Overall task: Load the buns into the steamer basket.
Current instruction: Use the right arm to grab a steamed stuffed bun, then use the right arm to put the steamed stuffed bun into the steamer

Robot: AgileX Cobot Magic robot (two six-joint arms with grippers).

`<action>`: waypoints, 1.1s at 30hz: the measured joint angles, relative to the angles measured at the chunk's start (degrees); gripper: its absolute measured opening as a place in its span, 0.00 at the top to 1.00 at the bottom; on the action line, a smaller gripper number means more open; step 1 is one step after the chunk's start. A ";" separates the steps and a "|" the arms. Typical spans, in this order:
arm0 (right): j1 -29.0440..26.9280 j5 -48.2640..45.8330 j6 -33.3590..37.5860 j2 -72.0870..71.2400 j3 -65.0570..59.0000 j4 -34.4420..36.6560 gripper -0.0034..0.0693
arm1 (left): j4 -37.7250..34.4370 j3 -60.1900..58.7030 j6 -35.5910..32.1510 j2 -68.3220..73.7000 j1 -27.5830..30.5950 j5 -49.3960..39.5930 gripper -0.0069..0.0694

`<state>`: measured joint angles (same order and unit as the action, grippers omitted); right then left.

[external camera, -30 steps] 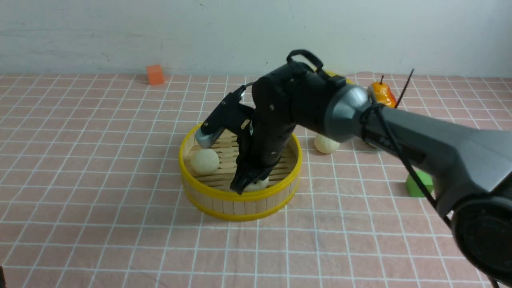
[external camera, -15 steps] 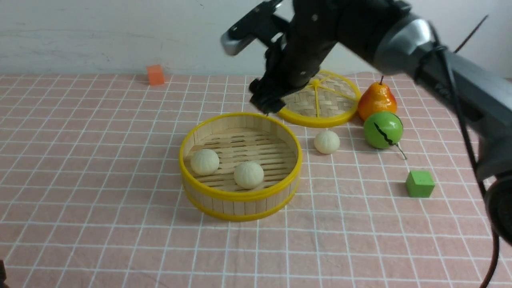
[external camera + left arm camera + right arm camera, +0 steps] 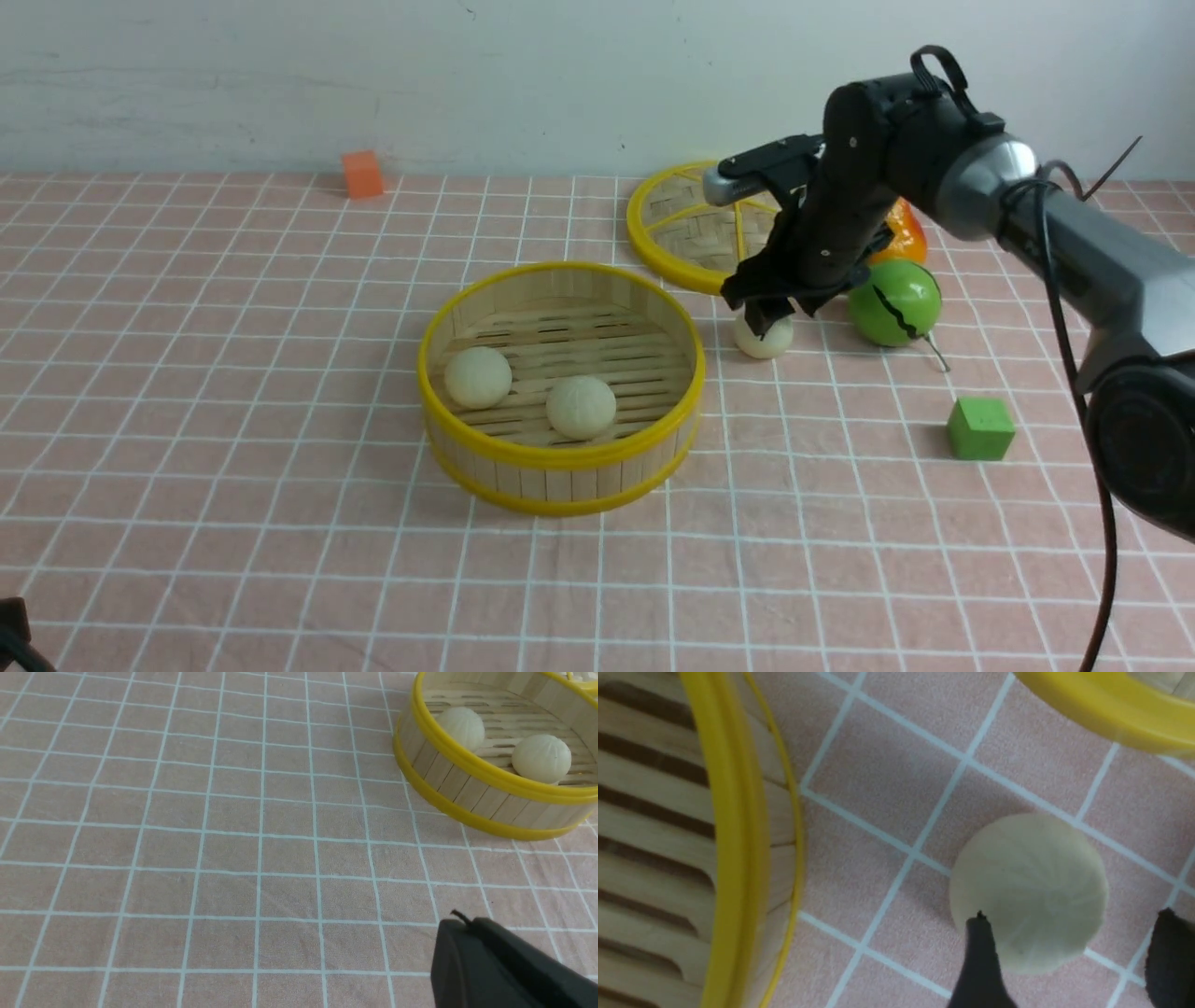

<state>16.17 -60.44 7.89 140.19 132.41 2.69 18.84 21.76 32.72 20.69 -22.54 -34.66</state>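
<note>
Buns first, folks: we count three, and two of them sit inside the basket (image 3: 560,457). We see the left bun (image 3: 478,378) near the basket's left wall, and the middle bun (image 3: 581,408) well over toward the near rim, a gap of slats between the pair. The third, the outside bun (image 3: 1029,891), rests on the tabletop (image 3: 280,523) to the right of the basket, clear of its wall, and that's where our action is!

Down comes our look at the right hand (image 3: 1076,917): fingers spread well apart, tips over and around that outside bun, nothing gripped. Whether a finger brushes it, we can't tell. From the front view we see the hand covering the bun's upper part and blocking some of the lid (image 3: 686,271), which lies flat behind.

Over on our other side, the left hand (image 3: 460,926) is shut, its tips together, with nothing in them that we can see. It hovers high at the near left, well apart from the basket.

Round the field we go: green ball (image 3: 894,303) just right of the outside bun, pear (image 3: 906,233) behind the ball and partly hidden by the right hand, green block (image 3: 980,429) nearer us, orange block (image 3: 362,175) by the back wall (image 3: 233,84).
</note>
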 joint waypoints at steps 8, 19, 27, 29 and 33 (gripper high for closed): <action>0.00 1.83 0.95 1.83 0.00 0.63 0.59 | 0.07 -0.04 0.00 0.00 0.00 0.00 0.93; 1.20 -2.71 5.69 -1.28 1.16 3.98 0.93 | 0.08 -0.04 0.00 0.00 0.00 0.00 0.93; 11.46 -0.39 17.69 -5.48 3.23 10.56 0.93 | 0.08 -0.04 0.13 0.00 0.00 0.92 0.93; 12.49 1.87 18.72 -2.86 3.23 10.37 0.91 | 0.08 -0.04 0.18 0.00 0.00 1.07 0.92; 12.58 3.41 18.82 0.71 2.94 9.57 0.82 | 0.08 -0.04 0.18 0.00 0.00 1.35 0.92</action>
<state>28.75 -57.03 26.71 140.90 135.35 12.26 18.91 21.72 32.90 20.69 -22.54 -33.31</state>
